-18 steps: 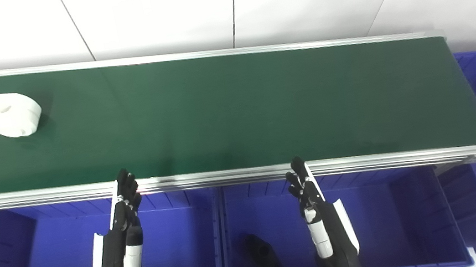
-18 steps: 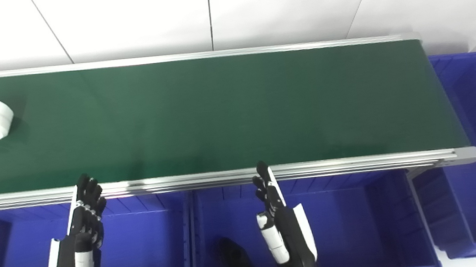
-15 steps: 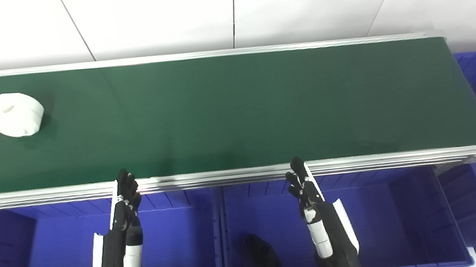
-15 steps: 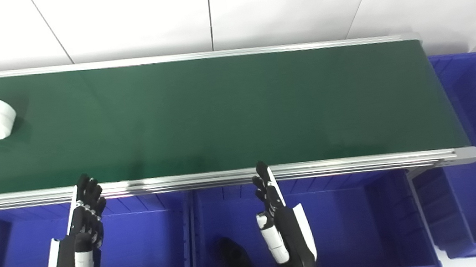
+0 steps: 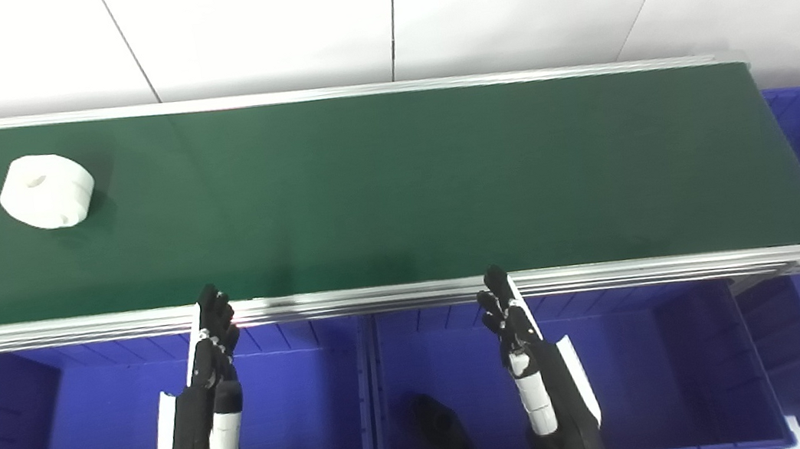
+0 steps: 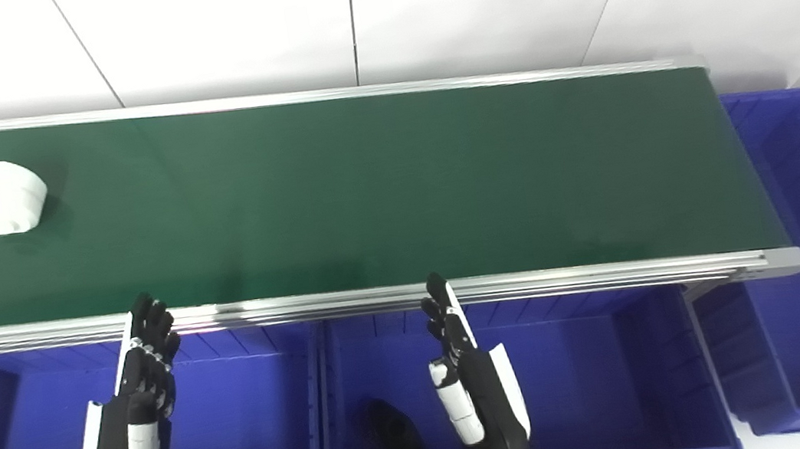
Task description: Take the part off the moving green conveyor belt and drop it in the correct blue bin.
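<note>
White ring-shaped part (image 5: 46, 191) sits on the green conveyor belt (image 5: 402, 178), far up and left of the left hand (image 5: 209, 404). Both hands hold nothing, fingers straight. Beside the right hand (image 5: 535, 373), a dark object (image 5: 440, 424), hard to make out, lies in the middle blue bin (image 5: 648, 346).

No text, label, brand, number or sign is showing legibly in either view.
</note>
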You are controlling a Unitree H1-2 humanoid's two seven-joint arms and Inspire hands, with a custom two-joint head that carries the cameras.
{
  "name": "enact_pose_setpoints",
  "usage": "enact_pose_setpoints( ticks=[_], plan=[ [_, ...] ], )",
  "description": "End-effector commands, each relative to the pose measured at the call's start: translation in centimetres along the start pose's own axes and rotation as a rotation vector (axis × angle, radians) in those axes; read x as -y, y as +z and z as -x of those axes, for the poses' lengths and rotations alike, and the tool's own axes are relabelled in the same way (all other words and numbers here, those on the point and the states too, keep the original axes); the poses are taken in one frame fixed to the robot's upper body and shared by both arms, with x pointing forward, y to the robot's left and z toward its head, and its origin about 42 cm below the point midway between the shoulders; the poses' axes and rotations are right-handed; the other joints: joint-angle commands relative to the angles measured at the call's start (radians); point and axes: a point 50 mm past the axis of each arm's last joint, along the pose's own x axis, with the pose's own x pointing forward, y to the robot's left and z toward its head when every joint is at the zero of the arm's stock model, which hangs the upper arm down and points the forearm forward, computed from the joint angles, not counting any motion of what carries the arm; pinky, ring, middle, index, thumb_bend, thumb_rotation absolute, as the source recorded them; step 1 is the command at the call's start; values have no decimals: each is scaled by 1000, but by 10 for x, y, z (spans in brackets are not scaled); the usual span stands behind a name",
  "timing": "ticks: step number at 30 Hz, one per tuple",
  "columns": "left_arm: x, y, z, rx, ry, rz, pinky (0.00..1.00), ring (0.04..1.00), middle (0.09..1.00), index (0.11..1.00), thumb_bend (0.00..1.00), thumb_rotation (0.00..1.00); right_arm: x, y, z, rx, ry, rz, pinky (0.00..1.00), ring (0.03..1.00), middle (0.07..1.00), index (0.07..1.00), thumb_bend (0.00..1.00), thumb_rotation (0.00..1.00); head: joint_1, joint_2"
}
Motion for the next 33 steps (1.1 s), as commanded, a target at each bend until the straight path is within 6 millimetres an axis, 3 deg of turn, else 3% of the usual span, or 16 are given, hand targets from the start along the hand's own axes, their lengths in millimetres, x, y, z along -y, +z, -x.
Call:
enact_pose_setpoints(
  ticks=[1, 10, 20, 29, 33],
  plan=[
    [0, 7, 2, 44, 3, 4, 1000, 1000, 1000, 1000, 708, 953, -14, 10, 2, 49, 5, -47, 979, 982, 1000, 1000, 802, 998, 2, -1],
    [2, 6, 4, 39, 4, -14, 1000, 1000, 1000, 1000, 713, 967, -13, 8, 4, 44, 10, -53, 982, 983, 1000, 1000, 797, 991, 21, -20],
    [18, -12, 7, 62, 15, -48, 1000, 1000, 1000, 1000, 742, 973, 4, -10, 11, 38, 6, -38, 992, 989, 1000, 1000, 779, 999, 205, -142],
    [38, -27, 3, 65, 5, -64, 969, 987, 1000, 1000, 844, 925, 25, -27, 10, 43, -13, -55, 1000, 990, 1000, 1000, 770, 1000, 285, -224],
    [45, -33, 1, 58, 8, -67, 965, 973, 1000, 1000, 796, 915, 31, -33, 8, 37, -10, -55, 1000, 1000, 1000, 1000, 781, 1000, 312, -269]
  ],
)
